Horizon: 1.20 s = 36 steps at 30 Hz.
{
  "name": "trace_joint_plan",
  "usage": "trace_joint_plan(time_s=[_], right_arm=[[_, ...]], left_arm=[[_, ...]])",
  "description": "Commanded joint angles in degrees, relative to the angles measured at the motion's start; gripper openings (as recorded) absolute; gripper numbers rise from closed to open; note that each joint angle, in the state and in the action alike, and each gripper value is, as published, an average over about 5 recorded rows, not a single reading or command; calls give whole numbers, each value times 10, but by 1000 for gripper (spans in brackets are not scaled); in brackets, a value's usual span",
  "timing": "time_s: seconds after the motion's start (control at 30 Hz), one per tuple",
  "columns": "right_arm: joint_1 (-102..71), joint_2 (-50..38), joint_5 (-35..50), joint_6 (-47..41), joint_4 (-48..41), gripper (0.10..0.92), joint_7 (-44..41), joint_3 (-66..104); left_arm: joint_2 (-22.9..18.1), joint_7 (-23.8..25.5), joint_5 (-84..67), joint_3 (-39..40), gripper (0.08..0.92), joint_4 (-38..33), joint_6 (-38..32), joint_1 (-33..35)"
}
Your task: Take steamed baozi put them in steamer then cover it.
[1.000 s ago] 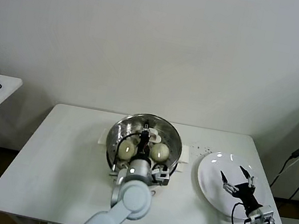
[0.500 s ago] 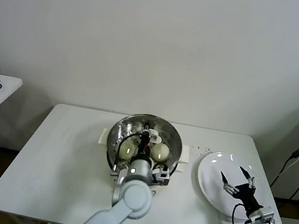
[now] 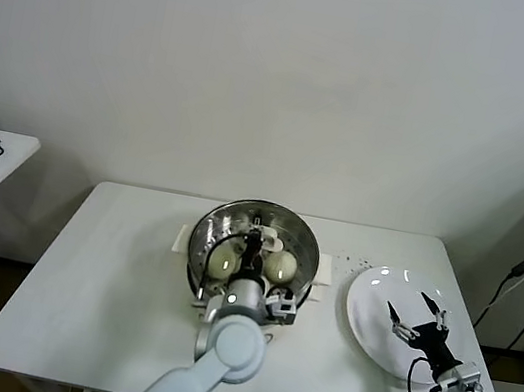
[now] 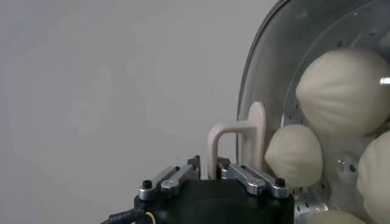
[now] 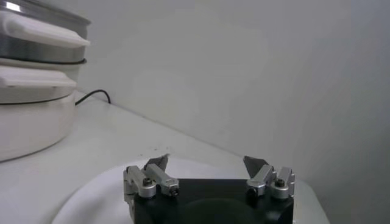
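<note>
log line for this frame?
stage: covering | baozi: in steamer | cover: on steamer, handle between left gripper fingers | right gripper: open, above white plate

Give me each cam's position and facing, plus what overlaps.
Head: up high, looking down at the table; both arms visible.
Left wrist: behind the left claw, facing the cover handle and baozi in the steamer.
Right wrist: behind the open right claw, above the plate, facing the wall.
Shared: all three show the steamer.
</note>
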Motion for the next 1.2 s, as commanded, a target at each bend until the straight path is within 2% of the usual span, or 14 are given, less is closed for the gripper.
trace_joint_plan(time_s=[0.03, 0.4, 0.67, 0.77, 0.93, 1.1, 1.2], right_arm=[[-1, -1, -1, -15, 6, 823, 0, 2], [-2, -4, -32, -47, 16, 823, 13, 6], [-3, -3, -44, -64, 26, 823, 25, 11], [-2, -2, -36, -71, 33, 823, 27, 13], [-4, -1, -20, -77, 44, 823, 30, 15], [-15, 4, -17, -72, 58, 823, 32, 18], [-22, 10, -15, -69, 66, 823, 33, 19]], left_arm=[[31, 6, -19, 2, 262, -50, 28, 7], [92, 13, -64, -7, 583, -161, 28, 65], [164, 1, -166, -32, 791, -261, 28, 108], [187, -43, -217, -53, 818, -279, 6, 140], [206, -160, -353, -118, 822, -283, -52, 197], [199, -292, -546, -231, 823, -283, -177, 267], [182, -333, -630, -312, 823, -280, -251, 308]])
